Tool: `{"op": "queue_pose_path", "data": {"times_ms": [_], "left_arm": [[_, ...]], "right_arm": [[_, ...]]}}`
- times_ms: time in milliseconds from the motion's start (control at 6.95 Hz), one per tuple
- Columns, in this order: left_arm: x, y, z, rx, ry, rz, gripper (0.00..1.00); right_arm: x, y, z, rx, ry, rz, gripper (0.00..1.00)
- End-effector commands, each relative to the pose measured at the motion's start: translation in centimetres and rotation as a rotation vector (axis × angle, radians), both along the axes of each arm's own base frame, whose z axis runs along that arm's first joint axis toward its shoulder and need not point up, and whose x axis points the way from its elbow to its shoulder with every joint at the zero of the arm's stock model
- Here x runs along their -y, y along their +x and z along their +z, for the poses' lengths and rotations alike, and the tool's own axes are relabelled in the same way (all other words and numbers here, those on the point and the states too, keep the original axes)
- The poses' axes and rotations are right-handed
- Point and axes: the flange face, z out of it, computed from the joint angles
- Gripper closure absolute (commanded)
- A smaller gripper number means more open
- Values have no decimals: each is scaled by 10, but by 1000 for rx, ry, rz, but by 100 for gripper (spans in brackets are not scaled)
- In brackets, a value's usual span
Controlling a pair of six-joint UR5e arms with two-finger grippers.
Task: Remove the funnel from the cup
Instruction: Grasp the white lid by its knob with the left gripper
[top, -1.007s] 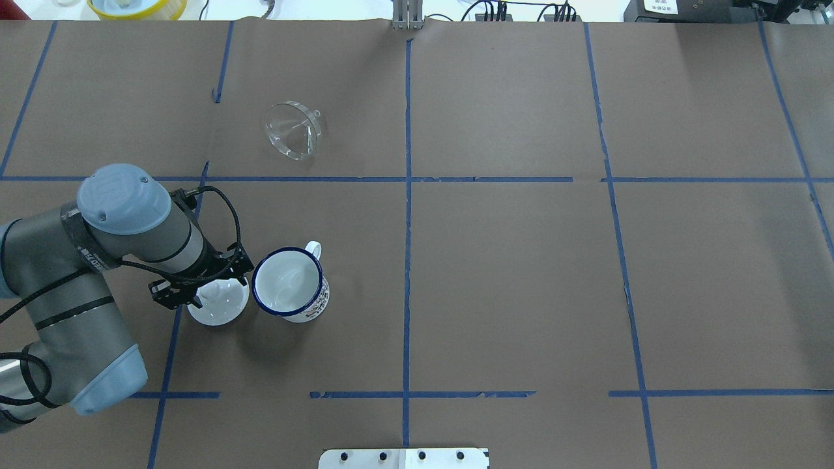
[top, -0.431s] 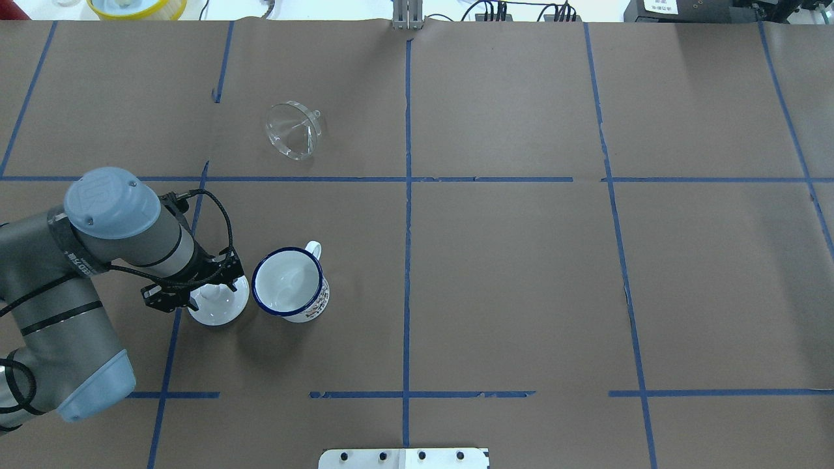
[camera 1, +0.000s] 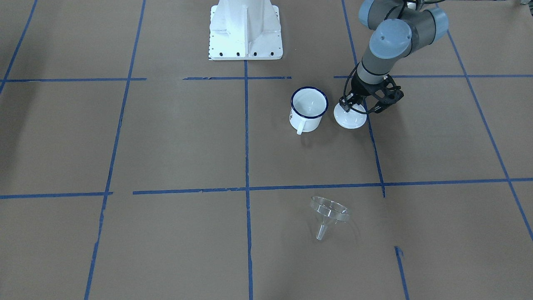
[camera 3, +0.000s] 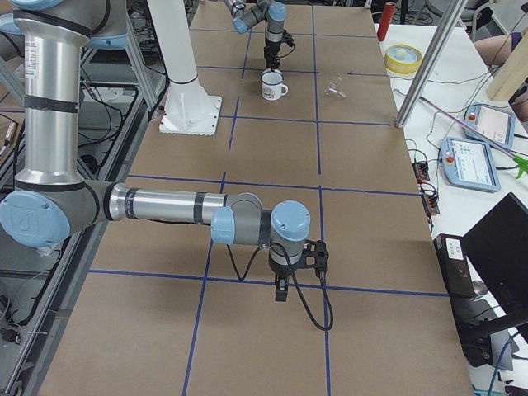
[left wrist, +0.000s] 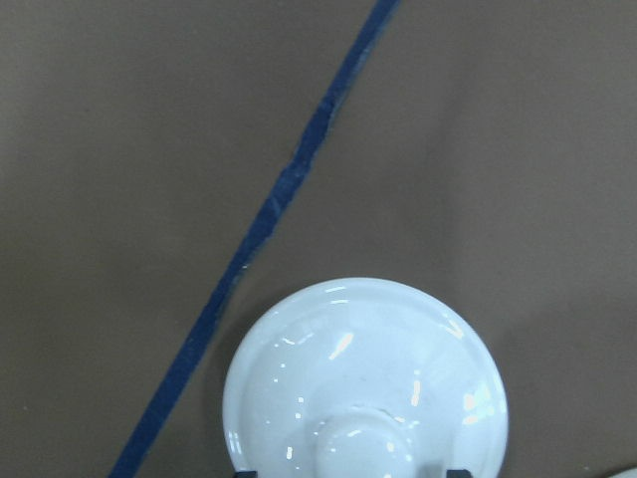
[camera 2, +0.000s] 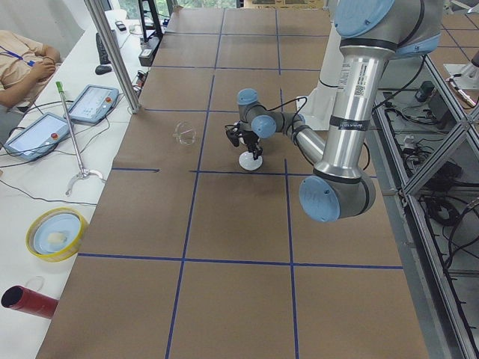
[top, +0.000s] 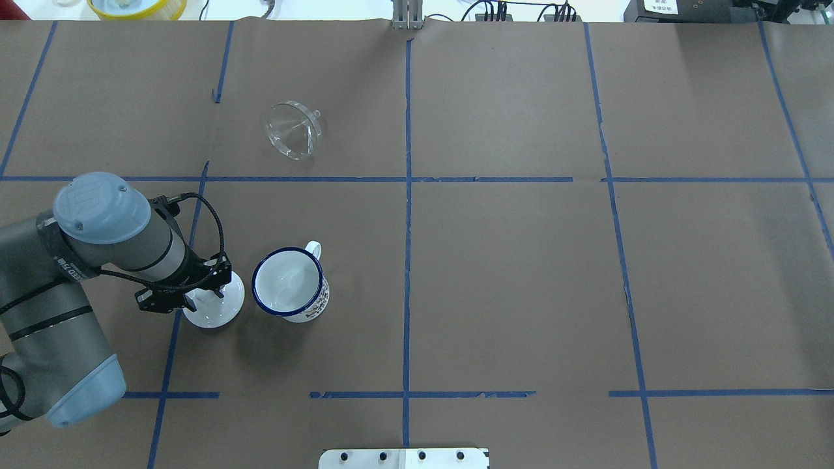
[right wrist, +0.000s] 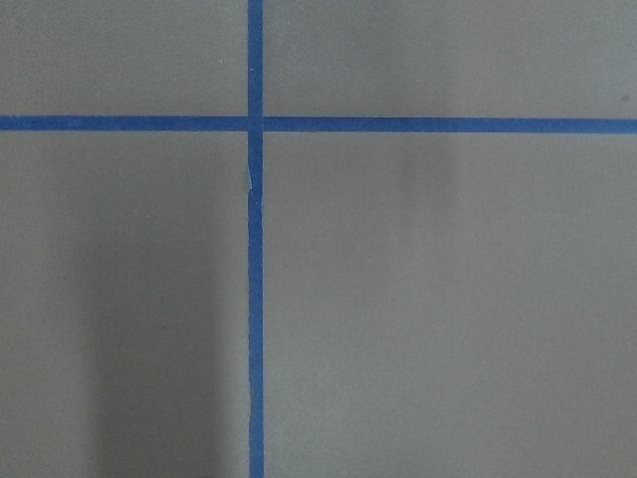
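Brown paper over the whole table (top: 521,280), ruled into big squares by blue tape (top: 407,260). Nearest the robot's side, left gripper (camera 1: 354,108): hangs straight down over a white domed lid (top: 218,316), spread, dark fingertips (left wrist: 458,474) just showing at the lower edge of the wrist view, one on either side of the knob (left wrist: 363,443) and wider apart than it; whether touching the lid, cannot tell. Lid itself: lies dome-up on the paper, just beside a tape line. Next to it, toward the table's middle, the cup (top: 290,283): stands upright, white with a dark blue rim, handle turned away from the robot, a narrow gap between it and the lid. At about the same depth but well apart, out at the table's right end, right gripper (camera 3: 281,290): points down above a crossing of tape lines, spread wide open; wrist view there gives paper and tape alone. Farthest out, one square beyond the cup, the funnel (top: 293,130): lies on its side on the paper, clear, wide rim facing the robot's side, spout toward the operators' edge, well apart from cup and gripper alike.
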Motion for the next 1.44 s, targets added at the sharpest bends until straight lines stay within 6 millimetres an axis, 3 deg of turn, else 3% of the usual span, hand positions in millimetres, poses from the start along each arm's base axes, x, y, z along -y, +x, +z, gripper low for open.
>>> {"op": "queue_pose_path", "data": {"times_ms": [0, 431, 1150, 1294], "left_arm": [[1, 1, 0, 2, 2, -1, 56], [2, -2, -4, -4, 8, -9, 50], [8, -6, -2, 21, 45, -48, 50], [8, -5, 0, 25, 41, -46, 64]], "right_arm": [[0, 0, 1, 0, -2, 0, 0], [0, 0, 0, 0, 0, 0, 0], [0, 0, 0, 0, 0, 0, 0], [0, 0, 0, 0, 0, 0, 0]]}}
